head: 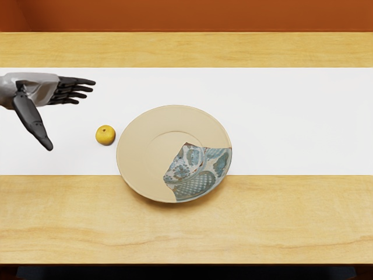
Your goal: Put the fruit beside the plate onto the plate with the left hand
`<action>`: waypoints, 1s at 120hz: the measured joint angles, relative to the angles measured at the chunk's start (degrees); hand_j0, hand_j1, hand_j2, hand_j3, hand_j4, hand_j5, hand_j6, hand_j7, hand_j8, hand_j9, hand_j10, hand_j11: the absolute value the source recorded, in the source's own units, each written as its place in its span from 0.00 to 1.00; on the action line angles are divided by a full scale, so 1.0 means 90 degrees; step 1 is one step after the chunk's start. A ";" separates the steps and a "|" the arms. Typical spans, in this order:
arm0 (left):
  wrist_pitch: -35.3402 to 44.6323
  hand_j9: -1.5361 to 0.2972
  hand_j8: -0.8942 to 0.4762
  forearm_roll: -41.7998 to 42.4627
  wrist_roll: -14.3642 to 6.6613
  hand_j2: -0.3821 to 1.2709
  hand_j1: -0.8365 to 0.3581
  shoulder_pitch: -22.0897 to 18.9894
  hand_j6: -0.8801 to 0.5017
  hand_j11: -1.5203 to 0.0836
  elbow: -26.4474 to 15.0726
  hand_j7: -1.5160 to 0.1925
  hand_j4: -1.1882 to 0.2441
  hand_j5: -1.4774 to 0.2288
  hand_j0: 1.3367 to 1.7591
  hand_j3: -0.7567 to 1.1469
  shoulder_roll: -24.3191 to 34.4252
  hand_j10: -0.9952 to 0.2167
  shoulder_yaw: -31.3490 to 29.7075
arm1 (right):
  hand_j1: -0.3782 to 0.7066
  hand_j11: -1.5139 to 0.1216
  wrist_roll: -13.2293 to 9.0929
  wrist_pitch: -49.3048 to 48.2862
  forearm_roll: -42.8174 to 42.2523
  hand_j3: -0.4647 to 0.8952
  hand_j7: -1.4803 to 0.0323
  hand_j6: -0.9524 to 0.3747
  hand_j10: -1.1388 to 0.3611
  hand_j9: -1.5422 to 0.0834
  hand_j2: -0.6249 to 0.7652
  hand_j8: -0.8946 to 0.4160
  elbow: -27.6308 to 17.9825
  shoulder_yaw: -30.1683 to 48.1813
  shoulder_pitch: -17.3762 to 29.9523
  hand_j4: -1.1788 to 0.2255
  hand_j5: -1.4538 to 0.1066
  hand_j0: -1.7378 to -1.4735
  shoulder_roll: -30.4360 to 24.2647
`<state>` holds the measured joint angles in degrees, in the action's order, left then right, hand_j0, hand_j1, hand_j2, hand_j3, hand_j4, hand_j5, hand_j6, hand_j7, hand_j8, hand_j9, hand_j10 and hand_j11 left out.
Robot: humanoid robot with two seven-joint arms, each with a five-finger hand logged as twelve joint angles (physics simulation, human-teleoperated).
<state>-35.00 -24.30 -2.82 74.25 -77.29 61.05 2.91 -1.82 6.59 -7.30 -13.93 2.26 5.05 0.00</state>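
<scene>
A small round yellow-orange fruit (105,135) lies on the white table runner, just left of the plate and not touching it. The plate (145,151) is large and beige, with a blue-green patterned patch at its lower right. My left hand (58,102) comes in from the left edge, up and to the left of the fruit and apart from it. Its dark fingers (76,90) are stretched out toward the right and its thumb (35,123) points down toward the runner. It holds nothing. The right arm does not show.
A white runner (291,116) crosses the wooden table (186,221) from left to right. An orange-brown wall (186,14) stands behind the table's far edge.
</scene>
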 joint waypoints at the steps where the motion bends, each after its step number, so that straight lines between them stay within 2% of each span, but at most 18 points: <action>1: 0.0000 0.84 0.65 -0.0001 0.0000 0.23 0.99 0.0000 0.63 0.95 0.0000 0.89 0.83 0.87 0.76 0.40 -0.0012 0.82 0.0000 | 0.06 0.90 0.0000 0.0000 0.0000 0.34 0.95 0.69 0.74 0.92 0.44 0.66 0.0000 0.0000 0.0001 0.82 0.90 0.30 0.0000; 19: -0.0001 0.84 0.65 -0.0087 -0.0013 0.23 0.99 0.0039 0.63 0.95 0.0017 0.89 0.83 0.87 0.76 0.40 -0.0248 0.82 0.0006 | 0.06 0.90 -0.0001 0.0000 0.0000 0.34 0.95 0.69 0.74 0.92 0.44 0.66 0.0003 -0.0001 0.0014 0.82 0.90 0.30 0.0000; 26: -0.0001 0.84 0.65 -0.0481 -0.0165 0.23 0.99 0.0205 0.63 0.95 0.0023 0.89 0.83 0.87 0.76 0.40 -0.0510 0.82 0.0028 | 0.06 0.90 -0.0002 0.0000 0.0000 0.34 0.95 0.69 0.74 0.92 0.44 0.66 0.0004 0.0003 0.0010 0.82 0.90 0.30 0.0000; 31: -0.0001 0.84 0.65 -0.0839 -0.0395 0.23 0.99 0.0276 0.63 0.95 0.0027 0.89 0.83 0.87 0.76 0.40 -0.0696 0.82 0.0044 | 0.06 0.90 -0.0002 0.0000 0.0001 0.34 0.95 0.69 0.74 0.92 0.44 0.66 0.0004 0.0006 0.0008 0.82 0.90 0.30 0.0000; 43: -0.0001 0.84 0.65 -0.1722 -0.1349 0.23 0.99 0.0379 0.63 0.95 0.0034 0.89 0.83 0.87 0.76 0.40 -0.1096 0.82 0.0063 | 0.06 0.90 -0.0003 0.0000 0.0000 0.34 0.95 0.69 0.74 0.92 0.44 0.66 0.0002 0.0007 0.0006 0.82 0.90 0.30 0.0000; 55: -0.0001 0.84 0.65 -0.2727 -0.2018 0.23 0.99 0.0422 0.63 0.95 0.0006 0.89 0.83 0.87 0.76 0.40 -0.1414 0.82 0.0071 | 0.06 0.90 -0.0003 0.0000 0.0001 0.34 0.95 0.69 0.74 0.92 0.44 0.66 0.0003 0.0004 0.0005 0.82 0.90 0.30 0.0000; 62: 0.0107 0.84 0.65 -0.3281 -0.2313 0.23 0.99 0.0370 0.63 0.95 -0.0132 0.89 0.83 0.87 0.76 0.40 -0.1386 0.82 0.0069 | 0.06 0.90 -0.0003 0.0000 0.0001 0.34 0.95 0.69 0.74 0.92 0.44 0.66 0.0003 0.0004 0.0005 0.82 0.90 0.30 0.0000; 71: 0.0571 0.84 0.65 -0.3863 -0.2557 0.23 0.99 0.0231 0.63 0.95 -0.0368 0.89 0.83 0.87 0.76 0.40 -0.1397 0.82 0.0048 | 0.06 0.90 -0.0003 0.0000 0.0000 0.34 0.95 0.69 0.74 0.92 0.44 0.66 0.0004 0.0003 0.0005 0.82 0.90 0.30 0.0000; 89: 0.1364 0.84 0.65 -0.4339 -0.2787 0.23 0.99 -0.0004 0.63 0.95 -0.0671 0.89 0.83 0.87 0.76 0.40 -0.1629 0.82 0.0024 | 0.06 0.90 -0.0003 0.0000 0.0000 0.34 0.95 0.69 0.74 0.92 0.44 0.66 0.0004 0.0003 0.0005 0.82 0.90 0.30 0.0000; 106: 0.1876 0.84 0.65 -0.4593 -0.2835 0.23 0.99 -0.0007 0.63 0.95 -0.0736 0.89 0.83 0.87 0.76 0.40 -0.2012 0.82 0.0022 | 0.06 0.90 -0.0003 0.0000 0.0000 0.34 0.95 0.69 0.74 0.92 0.44 0.66 0.0004 -0.0001 0.0023 0.82 0.90 0.30 0.0000; 120: 0.2032 0.84 0.65 -0.4908 -0.2848 0.23 0.99 -0.0036 0.63 0.95 -0.0606 0.89 0.83 0.87 0.76 0.40 -0.2501 0.82 -0.0022 | 0.06 0.90 -0.0003 0.0000 0.0000 0.34 0.95 0.69 0.74 0.92 0.44 0.66 0.0004 -0.0005 0.0031 0.82 0.90 0.30 0.0000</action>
<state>-16.72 -68.48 -28.45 73.93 -82.74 38.55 2.72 -1.85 6.59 -7.30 -13.89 2.22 5.33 0.00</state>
